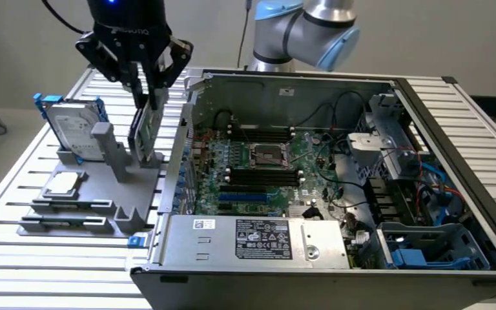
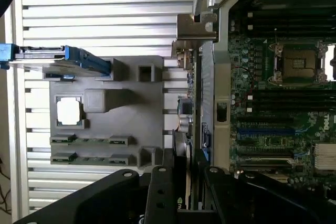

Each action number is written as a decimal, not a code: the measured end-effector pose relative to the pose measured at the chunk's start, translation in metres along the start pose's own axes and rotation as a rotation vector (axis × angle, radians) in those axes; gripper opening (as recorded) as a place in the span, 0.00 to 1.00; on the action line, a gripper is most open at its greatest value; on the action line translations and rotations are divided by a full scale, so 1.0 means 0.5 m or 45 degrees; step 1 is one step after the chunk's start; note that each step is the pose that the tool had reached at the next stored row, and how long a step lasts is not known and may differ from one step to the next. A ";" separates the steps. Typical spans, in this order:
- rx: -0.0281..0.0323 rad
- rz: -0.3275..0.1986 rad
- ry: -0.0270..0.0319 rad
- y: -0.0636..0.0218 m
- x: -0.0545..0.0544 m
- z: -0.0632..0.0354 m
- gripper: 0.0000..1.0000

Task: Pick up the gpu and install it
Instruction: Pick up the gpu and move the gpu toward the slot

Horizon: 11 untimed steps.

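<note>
The gripper [image 1: 149, 100] is clamped on the top edge of the gpu [image 1: 144, 135], which hangs upright directly beneath it, lifted out of the grey stand [image 1: 123, 169] (the open computer case [image 1: 299, 81] is just beside). The card is probably light, stiff and fragile: best held by its edges, off the components.

A slatted metal surface [image 1: 24, 258] carries a grey holder [image 1: 97, 194] near its edge at the exterior view's left. A silver hard drive [image 1: 69, 129] in a blue frame stands upright at the holder's far end. A small square CPU chip [image 1: 65, 184] lies flat in a recess, with two memory sticks [image 1: 69, 205] slotted just nearer the front edge. An open computer case [image 1: 454, 123] takes the middle and right, its motherboard [image 1: 257, 177] exposed and a power supply [image 1: 257, 239] along its near side.
</note>
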State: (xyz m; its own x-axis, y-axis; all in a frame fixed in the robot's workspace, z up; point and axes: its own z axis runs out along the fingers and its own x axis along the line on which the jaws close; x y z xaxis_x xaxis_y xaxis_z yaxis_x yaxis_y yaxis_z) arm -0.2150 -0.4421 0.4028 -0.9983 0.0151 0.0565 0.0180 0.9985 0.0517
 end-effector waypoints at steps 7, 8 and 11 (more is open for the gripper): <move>-0.0014 0.000 0.0061 0.003 -0.060 -0.062 0.26; -0.0012 0.000 0.0072 0.003 -0.069 -0.063 0.26; -0.0011 0.000 0.0078 0.003 -0.096 -0.063 0.26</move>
State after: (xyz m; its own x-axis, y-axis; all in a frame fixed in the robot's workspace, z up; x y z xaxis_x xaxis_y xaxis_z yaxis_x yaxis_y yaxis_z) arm -0.1651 -0.4429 0.4318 -0.9979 0.0151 0.0627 0.0184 0.9984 0.0526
